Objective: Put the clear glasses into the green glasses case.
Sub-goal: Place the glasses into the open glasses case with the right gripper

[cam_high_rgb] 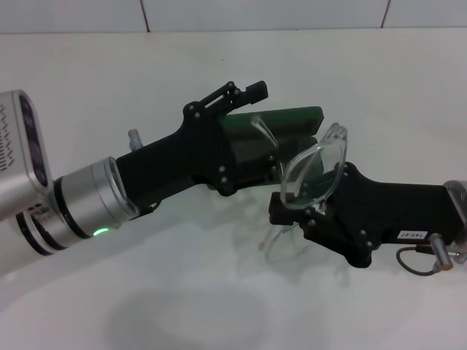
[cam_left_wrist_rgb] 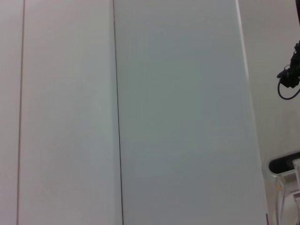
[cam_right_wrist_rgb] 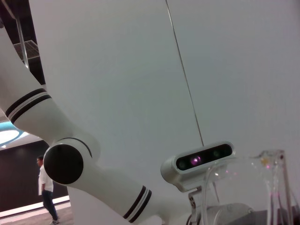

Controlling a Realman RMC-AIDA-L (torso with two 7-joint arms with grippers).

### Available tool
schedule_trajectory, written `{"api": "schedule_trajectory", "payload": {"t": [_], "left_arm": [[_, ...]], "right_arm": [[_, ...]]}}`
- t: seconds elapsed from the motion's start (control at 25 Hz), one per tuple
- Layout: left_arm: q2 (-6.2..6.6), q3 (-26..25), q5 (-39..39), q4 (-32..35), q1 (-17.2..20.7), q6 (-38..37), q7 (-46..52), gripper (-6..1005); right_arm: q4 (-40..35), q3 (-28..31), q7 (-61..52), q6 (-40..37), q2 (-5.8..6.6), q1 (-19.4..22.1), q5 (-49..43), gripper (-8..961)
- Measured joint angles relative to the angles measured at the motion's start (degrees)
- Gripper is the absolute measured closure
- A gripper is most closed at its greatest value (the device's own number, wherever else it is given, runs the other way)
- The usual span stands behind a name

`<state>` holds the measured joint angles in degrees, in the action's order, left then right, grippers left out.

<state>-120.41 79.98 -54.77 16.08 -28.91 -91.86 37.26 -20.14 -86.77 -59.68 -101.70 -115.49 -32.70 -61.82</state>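
Both arms meet over the middle of the white bench [cam_high_rgb: 146, 87]. The left gripper [cam_high_rgb: 244, 135] comes in from the left, black and angular, and it has hold of the green glasses case [cam_high_rgb: 288, 120] — one finger [cam_high_rgb: 248, 91] runs along the far side of the case and the rest of the gripper covers its near left end. The case looks tilted, its right end rounded and free, and it seems lifted off the bench rather than lying flat, though I cannot be sure of that. Whether its lid stands open I cannot tell.

The right gripper [cam_high_rgb: 306, 208] reaches in from the right and is clamped on the clear glasses [cam_high_rgb: 314, 171]. They are held up in the air, the lens front turned up and toward the left, tilted, just beside the right end of the case and slightly nearer to me. One thin clear arm of the glasses curves over the top of the case near its middle; another hangs down below the gripper, with a faint shadow on the bench under it.

In the right wrist view a part of the clear frame [cam_right_wrist_rgb: 267, 164] shows close up, with the left wrist camera [cam_right_wrist_rgb: 199, 161] behind it.
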Motion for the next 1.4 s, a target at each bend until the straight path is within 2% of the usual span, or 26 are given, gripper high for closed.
{"api": "schedule_trajectory", "payload": {"t": [0.24,0.64,0.88,1.0,1.12,1.2,1.28,1.4], "left_arm": [[0.12,-0.3,1.6,0.0,0.7,0.0,-0.2,145],[0.18,-0.4,5.2,0.0,1.9,0.5,-1.4,145],[0.32,-0.5,15.0,-0.4,5.2,0.8,-5.2,145],[0.52,-0.4,19.6,-0.7,7.2,0.8,-5.7,145],[0.68,-0.6,21.1,-0.7,8.4,0.8,-5.7,145],[0.74,-0.9,21.4,-0.8,9.1,0.8,-5.8,145],[0.77,-1.4,21.4,-1.3,9.5,0.8,-6.1,145],[0.77,-1.4,21.5,-2.6,9.4,0.8,-6.5,145]], "right_arm": [[-0.5,0.3,0.3,-1.1,0.62,0.5,0.0,921],[-0.7,0.3,1.6,-1.0,1.04,1.2,0.0,926],[-4.4,0.5,1.5,2.0,2.23,2.3,0.0,929],[-11.6,0.5,0.4,4.9,2.76,4.8,-1.4,931],[-23.2,0.5,-4.1,12.6,2.91,8.0,-6.0,932],[-31.9,0.5,-9.2,19.3,2.39,9.6,-12.2,933],[-42.1,0.3,-17.2,25.7,0.95,10.7,-23.2,934],[-51.4,-1.8,-27.1,31.2,-0.47,11.0,-37.4,936]]}}
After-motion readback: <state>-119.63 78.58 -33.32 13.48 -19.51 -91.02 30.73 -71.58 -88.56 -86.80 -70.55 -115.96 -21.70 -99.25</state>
